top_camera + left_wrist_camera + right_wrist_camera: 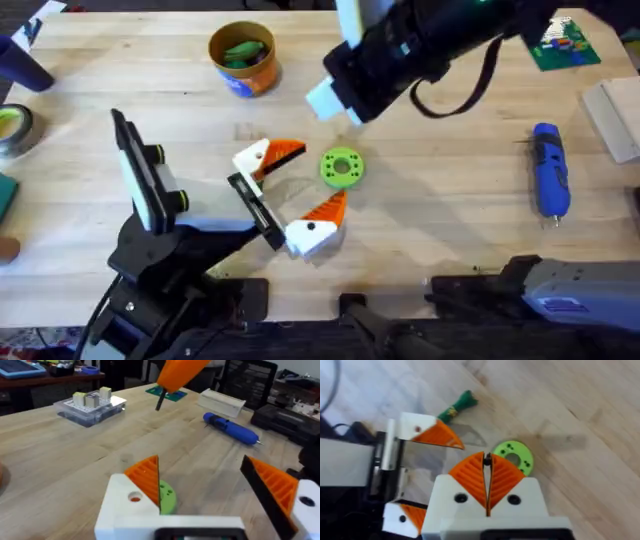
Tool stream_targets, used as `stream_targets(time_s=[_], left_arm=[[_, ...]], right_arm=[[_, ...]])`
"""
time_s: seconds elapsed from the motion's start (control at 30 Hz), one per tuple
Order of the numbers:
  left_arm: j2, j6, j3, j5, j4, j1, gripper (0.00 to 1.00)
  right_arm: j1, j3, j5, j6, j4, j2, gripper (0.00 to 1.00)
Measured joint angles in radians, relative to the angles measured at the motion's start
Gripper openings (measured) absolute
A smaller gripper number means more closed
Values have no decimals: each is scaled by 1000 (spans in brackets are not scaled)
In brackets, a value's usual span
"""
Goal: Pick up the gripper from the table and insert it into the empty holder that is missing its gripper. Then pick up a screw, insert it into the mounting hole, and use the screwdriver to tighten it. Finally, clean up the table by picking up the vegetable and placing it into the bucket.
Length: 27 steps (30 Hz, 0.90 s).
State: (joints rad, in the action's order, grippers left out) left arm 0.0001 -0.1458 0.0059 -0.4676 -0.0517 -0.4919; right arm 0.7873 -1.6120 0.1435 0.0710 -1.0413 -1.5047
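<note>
Pale wood table: nearest, my left gripper (pixel 290 195) stands open, the gripper (pixel 262 160) seemingly seated on the holder (pixel 255 210), unscrewed. Green disk lies at its fingertips. Right gripper (pixel 487 462) pinches what looks like a screw (pixel 160 402); screwdriver (pixel 549 168) lies unused, bucket (pixel 243 58) waits beyond.

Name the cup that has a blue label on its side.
The yellow-orange bucket, which holds dark green pieces. The other cup, at the table's far left edge, is plain dark blue.
</note>
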Motion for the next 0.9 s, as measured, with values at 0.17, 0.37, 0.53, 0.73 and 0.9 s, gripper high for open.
stream_targets(time_s=[0.17, 0.37, 0.53, 0.73, 0.9], left_arm=[[0, 33, 0, -83, 0, 0, 986], [0, 68, 0, -128, -1, 0, 986], [0, 77, 0, -142, -1, 0, 986], [0, 79, 0, -143, -1, 0, 986], [0, 79, 0, -143, -2, 0, 986]], right_arm=[[52, -1, 37, -8, 0, 0, 7], [101, -1, 52, -20, 12, -3, 7], [141, -2, 62, -20, 22, -29, 7], [182, -2, 65, -20, 40, -75, 7], [183, -2, 68, -21, 42, -83, 7]])
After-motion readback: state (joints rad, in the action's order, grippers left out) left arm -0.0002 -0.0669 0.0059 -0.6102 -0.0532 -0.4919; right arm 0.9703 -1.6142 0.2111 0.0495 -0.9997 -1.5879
